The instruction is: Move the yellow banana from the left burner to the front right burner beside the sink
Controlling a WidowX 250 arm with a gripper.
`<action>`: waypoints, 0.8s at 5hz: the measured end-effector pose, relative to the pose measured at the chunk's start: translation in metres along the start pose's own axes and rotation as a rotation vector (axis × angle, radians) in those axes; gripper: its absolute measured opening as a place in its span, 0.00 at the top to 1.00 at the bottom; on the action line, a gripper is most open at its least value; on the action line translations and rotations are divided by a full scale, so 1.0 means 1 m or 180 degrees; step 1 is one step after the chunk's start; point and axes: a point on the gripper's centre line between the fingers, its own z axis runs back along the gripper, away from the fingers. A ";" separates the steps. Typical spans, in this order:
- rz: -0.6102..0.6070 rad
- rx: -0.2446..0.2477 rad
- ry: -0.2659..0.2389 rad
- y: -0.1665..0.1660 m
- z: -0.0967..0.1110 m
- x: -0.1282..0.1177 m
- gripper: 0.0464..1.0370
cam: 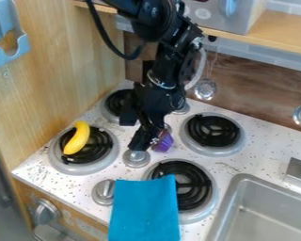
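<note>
B/c the gripper (pixel 146 142) overlaps the purple thing (pixel 163 141) in view, can't tell if it's spread, pressed together or pinching; its tip is right by the thing's L side. Thing is mid-stovetop (pixel 257 153), well in from the front edge, btwn the 4 burners (pixel 212 151), near a metal knob (pixel 136 159). Looks small & prob. light; can't tell if stiff or soft, but crinkly-looking sides might give a bit, so mod. squeeze. If it's smooth plastic, could slip w/ a shallow pinch. Best hold: across the middle, both sides, not the top rim, b/c a rim-only grip may tilt it. Banana (pixel 77 138) rests on a burner nr the front L corner; blue cloth (pixel 143 207) is at the front edge.
</note>
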 end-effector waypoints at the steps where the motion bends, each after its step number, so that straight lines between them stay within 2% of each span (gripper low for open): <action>1: -0.0022 -0.0076 0.0094 -0.005 -0.012 0.001 0.04; 2: 0.0479 -0.0401 0.0054 0.009 -0.026 -0.013 0.04; 3: 0.1243 -0.0574 0.0096 0.029 -0.039 -0.028 0.04; 4: 0.1991 -0.0600 0.0074 0.041 -0.046 -0.035 0.04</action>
